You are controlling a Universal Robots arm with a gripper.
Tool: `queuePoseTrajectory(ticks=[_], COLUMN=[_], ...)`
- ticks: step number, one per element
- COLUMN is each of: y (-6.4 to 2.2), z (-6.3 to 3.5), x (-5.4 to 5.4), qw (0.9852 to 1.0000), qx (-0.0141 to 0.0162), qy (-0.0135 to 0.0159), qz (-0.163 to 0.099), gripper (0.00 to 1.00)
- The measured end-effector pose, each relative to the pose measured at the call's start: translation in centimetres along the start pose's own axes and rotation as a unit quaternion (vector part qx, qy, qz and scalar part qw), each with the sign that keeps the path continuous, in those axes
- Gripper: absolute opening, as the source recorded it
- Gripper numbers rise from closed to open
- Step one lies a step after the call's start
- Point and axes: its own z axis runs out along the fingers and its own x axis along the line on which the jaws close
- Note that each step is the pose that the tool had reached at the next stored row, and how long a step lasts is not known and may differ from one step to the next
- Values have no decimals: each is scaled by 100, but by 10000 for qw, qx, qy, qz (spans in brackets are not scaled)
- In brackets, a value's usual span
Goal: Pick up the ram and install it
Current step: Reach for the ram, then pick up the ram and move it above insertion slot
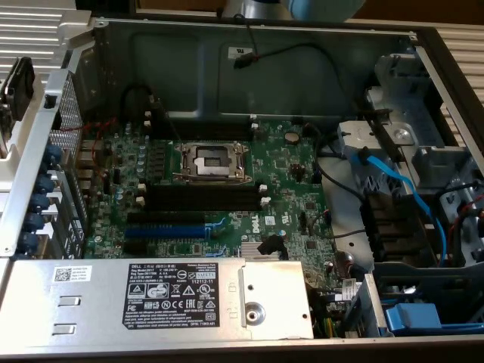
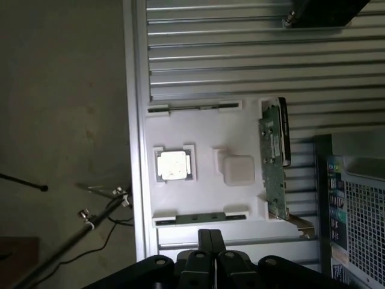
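Open computer case (image 1: 189,60) with green motherboard (image 1: 287,174); white parts tray (image 2: 204,192) outside it.
Ram (image 2: 198,215) lies in the tray's edge slot nearest the gripper (image 2: 209,236); fingers closed together, holding nothing.

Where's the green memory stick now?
In the wrist view the memory stick lies in the white tray, along the edge nearest the hand, near the square chip.

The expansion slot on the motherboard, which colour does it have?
The slot is blue; the exterior view shows it best.
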Motion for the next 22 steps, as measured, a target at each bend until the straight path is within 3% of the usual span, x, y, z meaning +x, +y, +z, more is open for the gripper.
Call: queuePoseTrajectory(ticks=[4, 20, 22], y=[9, 9, 16], z=[-2, -2, -3], x=[105, 105, 108], qw=[10000, 10000, 10000], qx=[0, 1, 31], qy=[2, 2, 1], qz=[0, 0, -46], gripper=[10, 10, 10])
